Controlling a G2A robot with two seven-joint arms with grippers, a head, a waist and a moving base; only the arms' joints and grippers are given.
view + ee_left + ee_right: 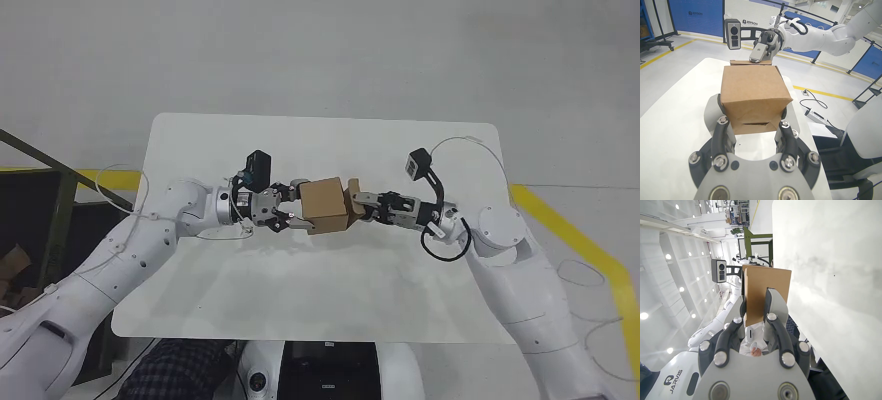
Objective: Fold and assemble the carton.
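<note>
A brown cardboard carton (324, 204) is held above the middle of the white table (320, 290), between both arms. My left gripper (291, 212) is shut on the carton's near end (753, 106), one finger on each side wall; that end is closed with a tucked flap and a slit. My right gripper (352, 204) is shut on a flap (761, 294) at the carton's opposite end, with one finger (775, 306) flat on the flap's face. In the left wrist view the right gripper (758, 56) grips that raised flap behind the carton.
The white table (677, 106) lies below the carton with bare surface on all sides. A green-framed stand (40, 190) is beyond the table's left edge. A power brick and cable (815, 115) lie on the floor off the table's side.
</note>
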